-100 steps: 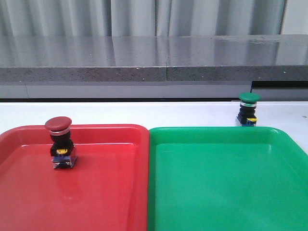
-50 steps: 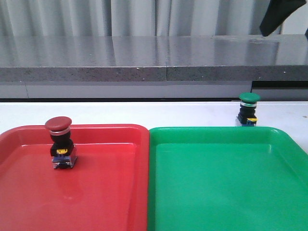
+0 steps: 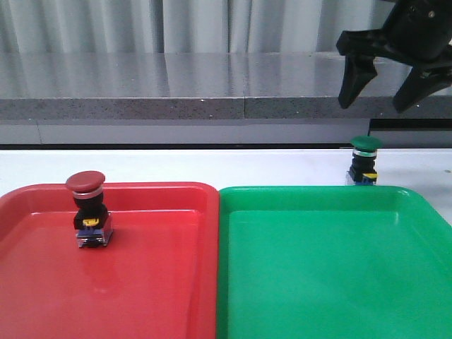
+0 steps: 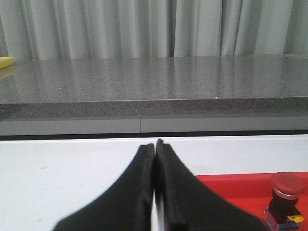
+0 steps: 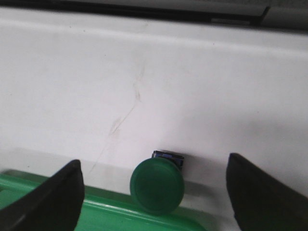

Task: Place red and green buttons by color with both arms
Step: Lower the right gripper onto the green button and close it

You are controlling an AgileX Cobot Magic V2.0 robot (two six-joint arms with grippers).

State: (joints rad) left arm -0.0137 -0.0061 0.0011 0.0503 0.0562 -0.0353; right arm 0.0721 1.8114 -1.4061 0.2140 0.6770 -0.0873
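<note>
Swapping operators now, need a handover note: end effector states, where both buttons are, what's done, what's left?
Right end effector: open, empty, in the air above the green button.
Left end effector: shut, empty, low near the red tray.
Red button: upright inside the red tray, done.
Green button: upright on the white table, just behind the green tray.
Left: grasp the green button, set it in the green tray.

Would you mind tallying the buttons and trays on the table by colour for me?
Red: 2 — red button, red tray
Green: 2 — green button, green tray
Total: 4
</note>
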